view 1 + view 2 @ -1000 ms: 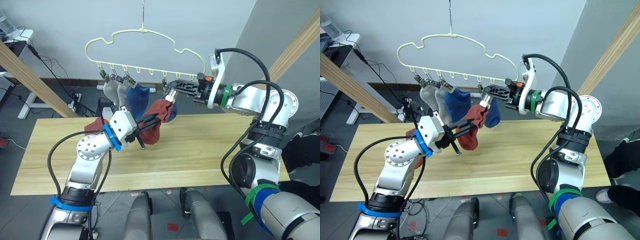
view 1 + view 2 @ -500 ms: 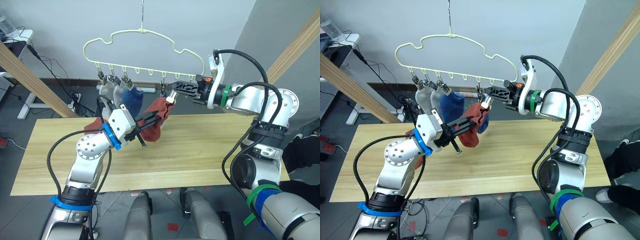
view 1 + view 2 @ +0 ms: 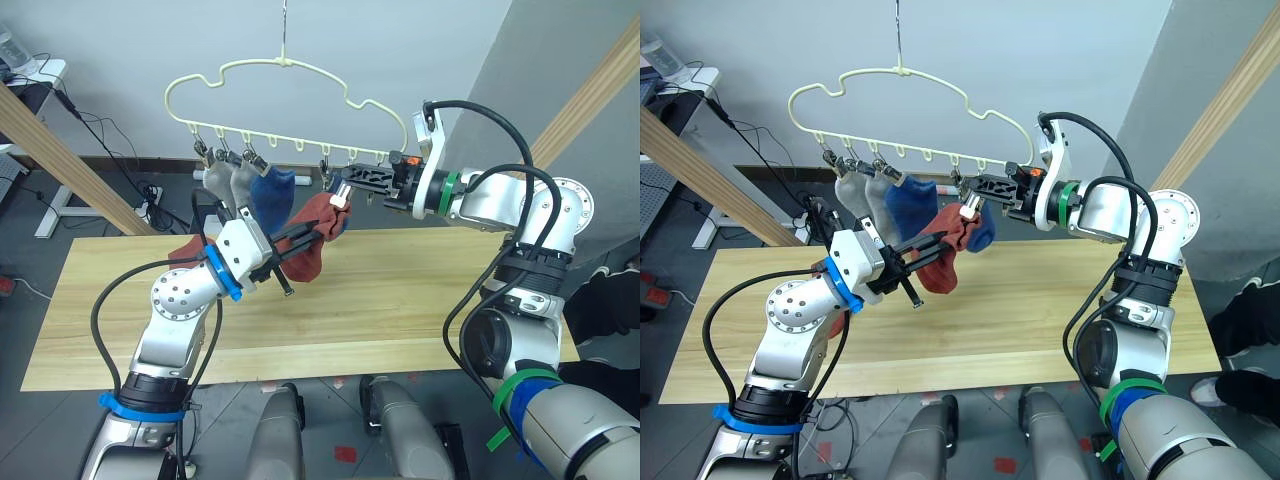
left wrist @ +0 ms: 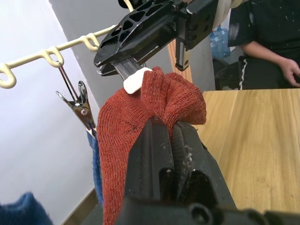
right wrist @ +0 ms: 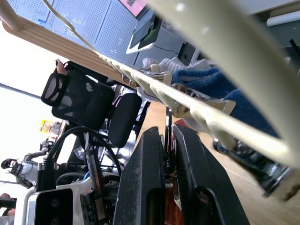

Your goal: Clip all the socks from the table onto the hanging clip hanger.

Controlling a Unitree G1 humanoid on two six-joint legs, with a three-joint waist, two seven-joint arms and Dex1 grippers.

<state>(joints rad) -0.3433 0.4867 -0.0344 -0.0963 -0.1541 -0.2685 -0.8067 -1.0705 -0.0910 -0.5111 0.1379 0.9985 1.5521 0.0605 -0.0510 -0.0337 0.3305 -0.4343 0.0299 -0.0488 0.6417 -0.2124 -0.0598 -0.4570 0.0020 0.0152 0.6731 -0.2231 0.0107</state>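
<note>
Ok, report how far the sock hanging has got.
Done: two grey socks and a blue sock hang clipped on the clip hanger; a second blue sock hangs behind the red one. In hand: the left gripper holds a rust-red sock up at the clips, with the right gripper beside it. Left: the other rust-red sock on the table.

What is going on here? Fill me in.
The robot is hanging socks. Its left gripper holds a red sock up to the clip hanger, where the right gripper has reached in at a clip. Two grey socks and a blue sock already hang there. Another red sock lies on the table.
</note>
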